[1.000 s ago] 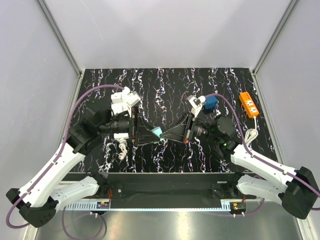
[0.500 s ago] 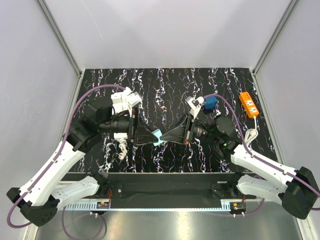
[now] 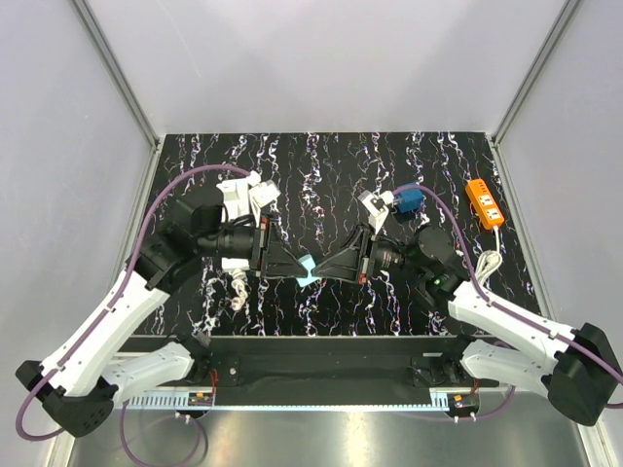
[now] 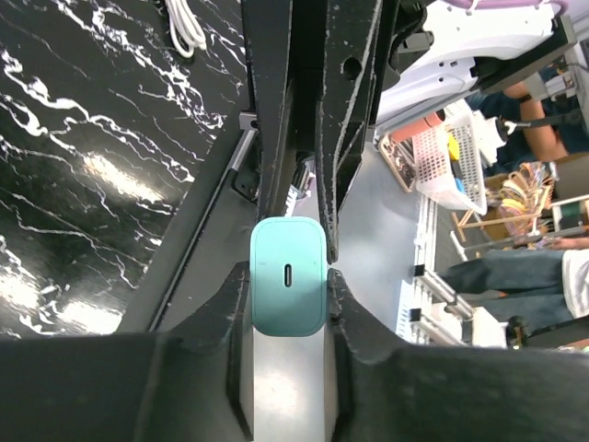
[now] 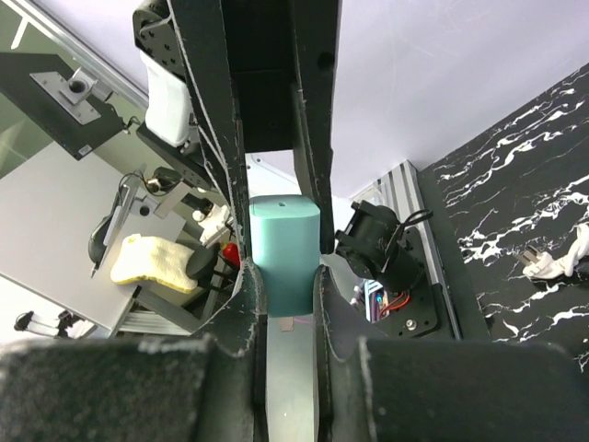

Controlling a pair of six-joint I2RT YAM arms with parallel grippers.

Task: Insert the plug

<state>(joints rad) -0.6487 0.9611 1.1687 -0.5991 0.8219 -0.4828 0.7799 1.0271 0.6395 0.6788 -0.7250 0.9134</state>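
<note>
A coiled white cable (image 3: 237,289) lies at about 8 o'clock on the marbled black surface (image 3: 321,165). Beside it the left gripper (image 3: 299,266) reaches toward the middle, its fingers pressed against both sides of the teal plug (image 3: 308,269), which sits a little toward 6 o'clock from the centre. The right gripper (image 3: 318,269) meets it nose to nose from the other side, pinching the same plug by its opposite end, while the orange power strip (image 3: 485,202) lies well apart at 2 o'clock, near the edge.
</note>
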